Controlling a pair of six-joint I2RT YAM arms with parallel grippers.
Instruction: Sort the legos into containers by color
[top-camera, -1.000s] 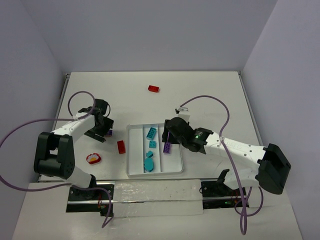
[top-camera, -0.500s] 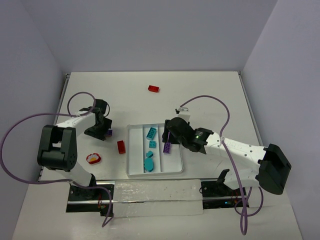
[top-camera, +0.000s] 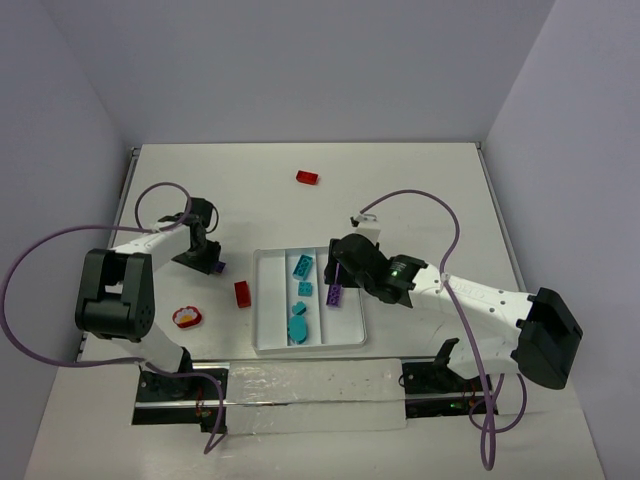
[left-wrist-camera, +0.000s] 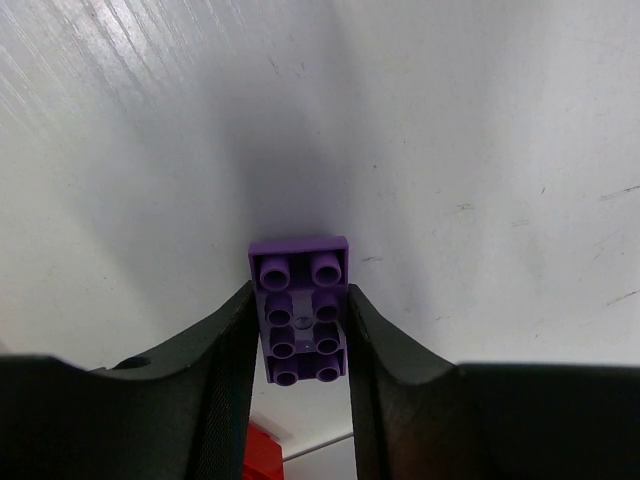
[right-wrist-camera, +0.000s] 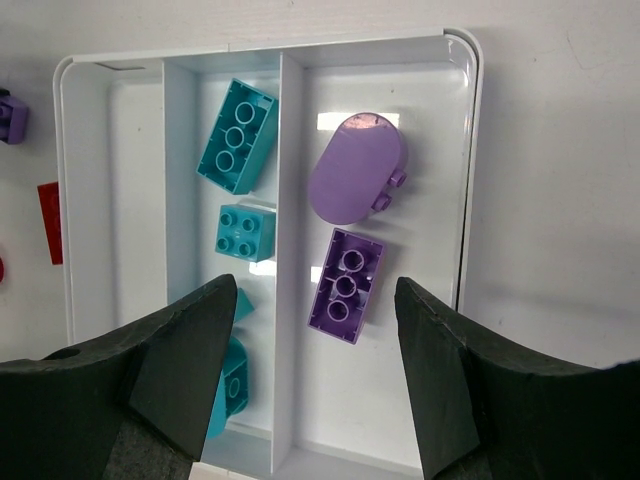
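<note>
White, faintly scuffed table (top-camera: 420, 190) fills a booth closed in by pale grey-lilac walls (top-camera: 300, 70). Left of the tray (right-wrist-camera: 469, 180), the left gripper (left-wrist-camera: 300, 325) is clamped on a purple brick (left-wrist-camera: 298, 262) that sits studs-up on the table. The right gripper (right-wrist-camera: 313, 300) hangs over the tray, jaws apart, holding nothing. Teal bricks (right-wrist-camera: 236, 136) lie in the tray's middle compartment and two purple pieces (right-wrist-camera: 357, 182) in the right one. Red bricks (top-camera: 307, 177) rest loose on the table: one far back, another (top-camera: 242, 293) just left of the tray.
</note>
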